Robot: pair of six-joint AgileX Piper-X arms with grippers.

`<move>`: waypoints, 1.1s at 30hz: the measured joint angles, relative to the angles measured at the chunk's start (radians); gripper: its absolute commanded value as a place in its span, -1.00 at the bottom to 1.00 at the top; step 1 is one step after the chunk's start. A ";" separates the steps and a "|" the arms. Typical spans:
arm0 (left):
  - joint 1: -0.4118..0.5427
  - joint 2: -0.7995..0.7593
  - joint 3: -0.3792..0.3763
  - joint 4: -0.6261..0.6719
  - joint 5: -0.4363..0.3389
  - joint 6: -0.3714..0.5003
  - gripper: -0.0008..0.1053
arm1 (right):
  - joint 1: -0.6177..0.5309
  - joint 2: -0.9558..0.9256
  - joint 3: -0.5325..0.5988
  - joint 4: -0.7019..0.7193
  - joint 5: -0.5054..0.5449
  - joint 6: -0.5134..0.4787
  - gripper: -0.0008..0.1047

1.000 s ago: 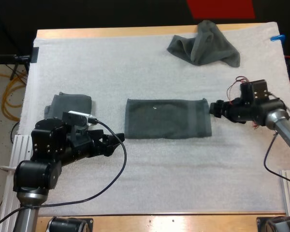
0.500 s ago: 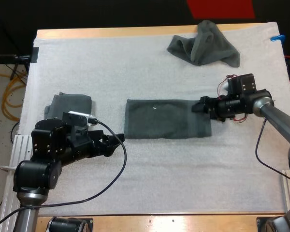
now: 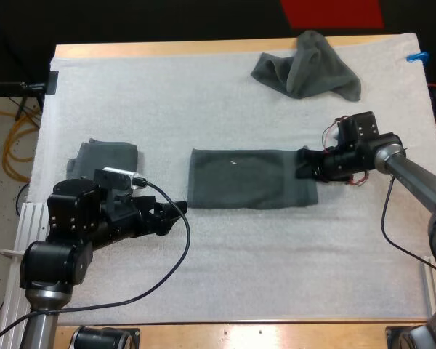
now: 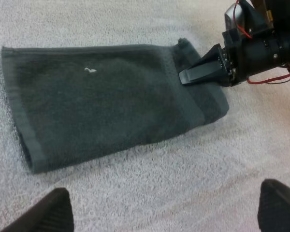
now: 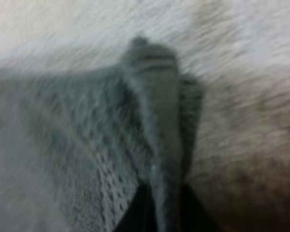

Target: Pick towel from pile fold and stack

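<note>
A dark grey-green towel (image 3: 251, 178) lies flat on the mat, folded into a long strip. My right gripper (image 3: 303, 163) is at its right end, shut on the towel's edge. In the right wrist view a ridge of towel (image 5: 154, 121) is pinched between the black fingertips (image 5: 135, 210). From the left wrist view the same towel (image 4: 111, 96) is spread ahead, with the right gripper (image 4: 191, 72) on its far corner. My left gripper (image 3: 176, 214) hovers off the towel's left end, open, its fingers (image 4: 48, 212) wide apart with nothing between them.
A crumpled towel (image 3: 309, 67) sits at the back right of the white mat (image 3: 225, 262). A small folded towel (image 3: 105, 158) rests at the left, just behind my left arm.
My right gripper has moved left onto the flat towel's right end and closed on its edge. The left arm has not moved.
</note>
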 measured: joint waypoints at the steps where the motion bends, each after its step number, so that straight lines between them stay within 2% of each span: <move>1: 0.000 0.000 0.000 0.000 0.000 0.000 0.42 | 0.000 -0.012 0.000 0.010 0.039 -0.012 -0.99; 5: 0.000 0.000 0.000 0.000 0.000 0.000 0.42 | 0.003 -0.108 0.002 0.078 0.241 -0.098 -0.99; 9: 0.000 0.000 0.000 0.006 0.000 0.000 0.42 | 0.003 -0.208 -0.019 0.184 0.474 -0.256 -0.99; 13: 0.000 0.000 0.000 0.008 0.000 0.000 0.42 | 0.003 -0.262 -0.063 0.264 0.693 -0.371 -0.99; 17: 0.000 0.000 0.000 0.014 0.000 0.000 0.42 | 0.003 -0.270 -0.119 0.351 0.785 -0.429 -0.99; 21: 0.000 0.000 0.000 0.014 0.000 0.000 0.42 | 0.021 -0.270 -0.138 0.389 0.778 -0.403 -0.99; 26: 0.000 0.000 0.000 0.014 0.000 0.002 0.42 | 0.104 -0.248 -0.138 0.377 0.604 -0.252 -0.99; 33: 0.000 0.000 0.000 0.014 0.000 0.002 0.42 | 0.197 -0.112 -0.139 0.233 0.383 -0.007 -0.99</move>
